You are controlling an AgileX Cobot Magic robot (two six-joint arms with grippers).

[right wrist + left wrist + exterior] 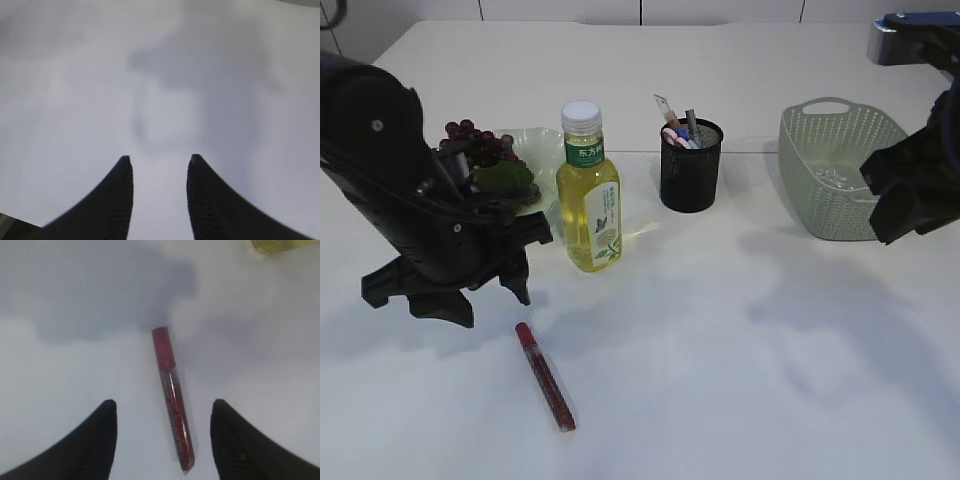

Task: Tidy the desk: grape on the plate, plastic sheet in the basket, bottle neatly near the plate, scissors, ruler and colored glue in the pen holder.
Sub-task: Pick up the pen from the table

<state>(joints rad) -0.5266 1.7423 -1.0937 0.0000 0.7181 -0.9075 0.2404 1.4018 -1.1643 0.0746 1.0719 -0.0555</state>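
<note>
A smooth white tabletop under soft shadows bears a red glitter glue tube lying flat between the left gripper's wide-spread, empty jaws, the right gripper hanging partly open over bare surface.

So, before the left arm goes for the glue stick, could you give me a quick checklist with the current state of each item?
1. Left gripper open: ok.
2. Colored glue lies between the fingers in the left wrist view: ok.
3. Glue flat on the table, apart from the bottle: ok.
4. Fingers low enough to grasp: cannot tell.
5. Room in the pen holder, which already has items: cannot tell.
6. Right gripper empty, out of the way beside the basket: ok.
</note>
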